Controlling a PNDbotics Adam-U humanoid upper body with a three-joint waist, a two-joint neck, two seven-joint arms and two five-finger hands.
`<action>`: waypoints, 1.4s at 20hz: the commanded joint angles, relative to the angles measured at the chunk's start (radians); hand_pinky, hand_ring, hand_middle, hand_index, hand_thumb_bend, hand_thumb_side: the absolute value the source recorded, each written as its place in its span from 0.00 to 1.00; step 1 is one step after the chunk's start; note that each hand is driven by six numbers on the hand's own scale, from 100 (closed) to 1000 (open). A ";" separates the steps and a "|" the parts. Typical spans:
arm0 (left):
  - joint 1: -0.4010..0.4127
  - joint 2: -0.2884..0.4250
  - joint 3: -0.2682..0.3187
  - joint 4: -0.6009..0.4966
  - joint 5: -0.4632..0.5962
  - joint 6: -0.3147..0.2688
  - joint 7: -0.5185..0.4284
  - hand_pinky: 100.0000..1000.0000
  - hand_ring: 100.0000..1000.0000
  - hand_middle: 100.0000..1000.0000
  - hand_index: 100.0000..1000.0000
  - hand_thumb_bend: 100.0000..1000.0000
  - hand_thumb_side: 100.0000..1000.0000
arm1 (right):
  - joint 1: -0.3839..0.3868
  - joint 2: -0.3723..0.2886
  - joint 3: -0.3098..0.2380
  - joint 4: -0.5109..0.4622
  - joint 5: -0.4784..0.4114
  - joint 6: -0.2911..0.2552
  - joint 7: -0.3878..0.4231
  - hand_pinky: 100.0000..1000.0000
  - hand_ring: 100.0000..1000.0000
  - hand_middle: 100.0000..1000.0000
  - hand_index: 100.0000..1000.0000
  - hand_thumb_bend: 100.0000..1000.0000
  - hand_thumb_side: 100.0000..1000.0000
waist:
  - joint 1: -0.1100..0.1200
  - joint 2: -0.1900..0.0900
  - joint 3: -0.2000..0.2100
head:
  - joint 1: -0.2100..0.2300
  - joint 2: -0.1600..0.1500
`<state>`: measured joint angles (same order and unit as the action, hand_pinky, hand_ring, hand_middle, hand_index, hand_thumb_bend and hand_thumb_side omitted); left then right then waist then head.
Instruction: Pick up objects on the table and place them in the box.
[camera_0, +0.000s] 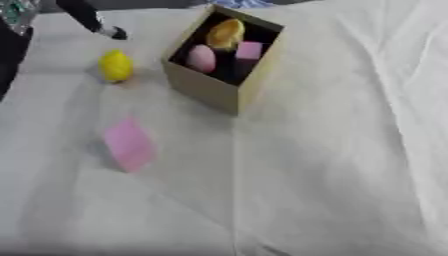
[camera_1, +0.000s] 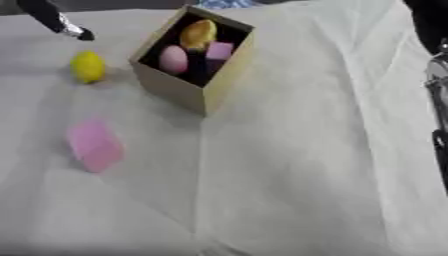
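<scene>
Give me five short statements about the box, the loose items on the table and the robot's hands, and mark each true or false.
1. The box already holds items. True: a yellow-orange item, a pink egg-shaped item and a small pink block lie inside.
2. The yellow object lies inside the box. False: it sits on the table, left of the box.
3. The pink flat block lies on the table, nearer the camera than the box. True.
4. The left hand is holding the yellow object. False: it is above and apart from it.
5. The box lies tipped on its side. False: it stands open-topped.
</scene>
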<state>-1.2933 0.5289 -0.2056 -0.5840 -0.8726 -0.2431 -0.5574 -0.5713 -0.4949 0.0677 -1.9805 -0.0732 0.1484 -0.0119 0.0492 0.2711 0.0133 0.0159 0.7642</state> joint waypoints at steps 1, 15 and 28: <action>-0.016 0.036 0.009 0.026 -0.012 -0.021 -0.020 0.82 0.79 0.78 0.88 0.60 0.32 | -0.017 -0.027 -0.008 -0.020 -0.001 0.001 -0.004 0.90 0.86 0.56 0.68 0.00 0.58 | -0.005 -0.015 0.000 | 0.004 -0.014; -0.005 0.024 0.058 0.145 -0.080 -0.010 -0.037 0.80 0.78 0.77 0.89 0.60 0.30 | -0.028 -0.034 -0.011 -0.020 -0.007 0.007 -0.011 0.89 0.86 0.56 0.68 0.00 0.58 | -0.019 0.013 -0.005 | 0.021 -0.035; 0.009 0.006 0.080 0.173 -0.030 -0.002 0.107 0.70 0.63 0.59 0.73 0.21 0.24 | -0.026 -0.031 -0.016 -0.020 -0.011 0.012 -0.019 0.89 0.86 0.56 0.68 0.00 0.58 | -0.023 0.021 -0.010 | 0.025 -0.041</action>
<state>-1.2673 0.5182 -0.1314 -0.4053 -0.9143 -0.2453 -0.4656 -0.5854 -0.5034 0.0636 -1.9805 -0.0744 0.1603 -0.0275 0.0282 0.3125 0.0038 0.0387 0.7344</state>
